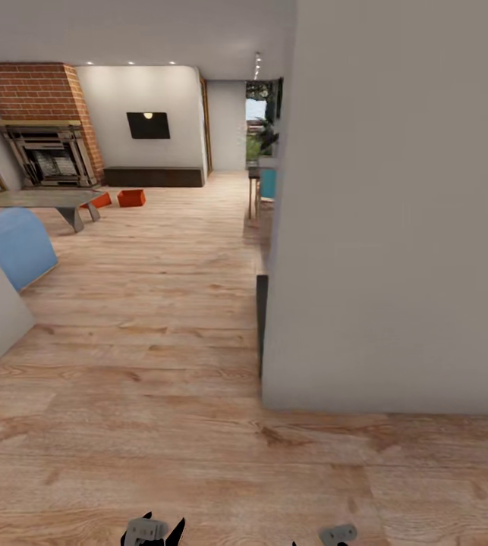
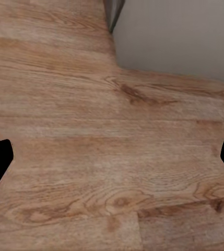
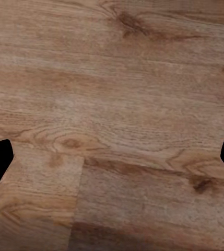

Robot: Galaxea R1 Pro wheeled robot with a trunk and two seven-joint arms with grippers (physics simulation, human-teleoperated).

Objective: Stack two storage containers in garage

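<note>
Two orange-red storage bins far across plank floor — likely light, rigid, best gripped at rims; left claw and right claw spread wide, empty.

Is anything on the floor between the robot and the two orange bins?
Nothing visible blocks the direct path: open wood floor runs to both bins near the fireplace. The grey table and blue seat sit leftward, the wall rightward. Both grippers are open, empty.

left container partly behind table
</note>
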